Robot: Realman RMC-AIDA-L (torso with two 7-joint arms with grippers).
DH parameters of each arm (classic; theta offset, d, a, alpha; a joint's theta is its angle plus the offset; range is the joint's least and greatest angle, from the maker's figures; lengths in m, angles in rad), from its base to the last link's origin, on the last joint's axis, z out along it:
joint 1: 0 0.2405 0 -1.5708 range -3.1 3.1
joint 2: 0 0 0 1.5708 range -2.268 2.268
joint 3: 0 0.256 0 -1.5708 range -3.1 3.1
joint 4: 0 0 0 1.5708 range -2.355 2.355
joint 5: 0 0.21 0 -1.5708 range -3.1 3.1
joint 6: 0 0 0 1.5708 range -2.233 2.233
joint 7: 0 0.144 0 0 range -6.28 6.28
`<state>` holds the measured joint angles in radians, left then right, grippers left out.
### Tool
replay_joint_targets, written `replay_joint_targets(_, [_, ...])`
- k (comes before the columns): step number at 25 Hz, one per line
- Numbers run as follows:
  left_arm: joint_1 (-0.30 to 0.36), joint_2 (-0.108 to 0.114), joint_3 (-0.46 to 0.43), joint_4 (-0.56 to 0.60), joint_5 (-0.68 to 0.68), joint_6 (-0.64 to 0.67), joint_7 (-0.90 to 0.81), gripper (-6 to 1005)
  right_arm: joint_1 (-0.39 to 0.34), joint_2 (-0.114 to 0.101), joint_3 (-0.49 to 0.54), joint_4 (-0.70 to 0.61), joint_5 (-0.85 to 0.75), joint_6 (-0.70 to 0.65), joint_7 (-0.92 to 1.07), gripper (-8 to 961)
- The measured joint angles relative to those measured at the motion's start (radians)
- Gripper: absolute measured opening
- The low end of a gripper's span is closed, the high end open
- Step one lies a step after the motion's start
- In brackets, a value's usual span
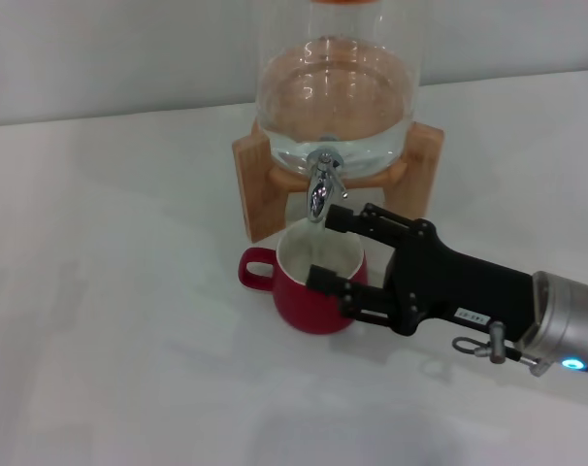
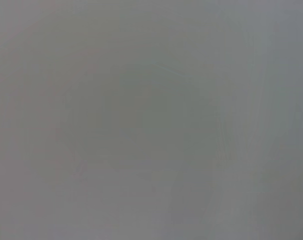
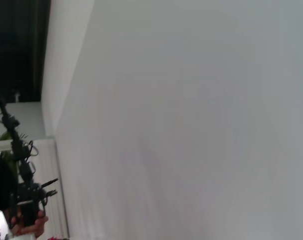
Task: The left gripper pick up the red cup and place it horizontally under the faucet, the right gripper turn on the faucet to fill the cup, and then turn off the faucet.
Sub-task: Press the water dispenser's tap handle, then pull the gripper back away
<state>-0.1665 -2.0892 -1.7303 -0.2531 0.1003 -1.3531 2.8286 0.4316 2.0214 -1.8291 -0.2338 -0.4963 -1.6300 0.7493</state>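
Looking down, I see the red cup (image 1: pixel 316 286) upright under the faucet (image 1: pixel 322 186), mouth up, handle pointing to my left, while the right gripper (image 1: pixel 331 248) reaches in, fingers spread, one near the spout.

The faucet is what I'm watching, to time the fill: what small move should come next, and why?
Probably the right gripper, open beside the faucet, should edge up onto its lever. The red cup already stands under the spout, and a thin stream of water runs into it.
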Motion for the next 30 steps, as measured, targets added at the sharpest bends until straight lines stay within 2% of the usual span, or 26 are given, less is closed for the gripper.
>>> replay_joint_targets(12, [-0.002, 0.0, 0.0, 0.0, 0.006, 0.0, 0.0, 862, 0.001, 0.005, -0.026, -0.061, 0.0, 0.109, 0.005, 778])
replay_joint_targets(30, [-0.004, 0.0, -0.001, 0.0, 0.007, 0.002, 0.0, 862, 0.01, -0.005, -0.012, -0.076, 0.014, 0.133, 0.005, 777])
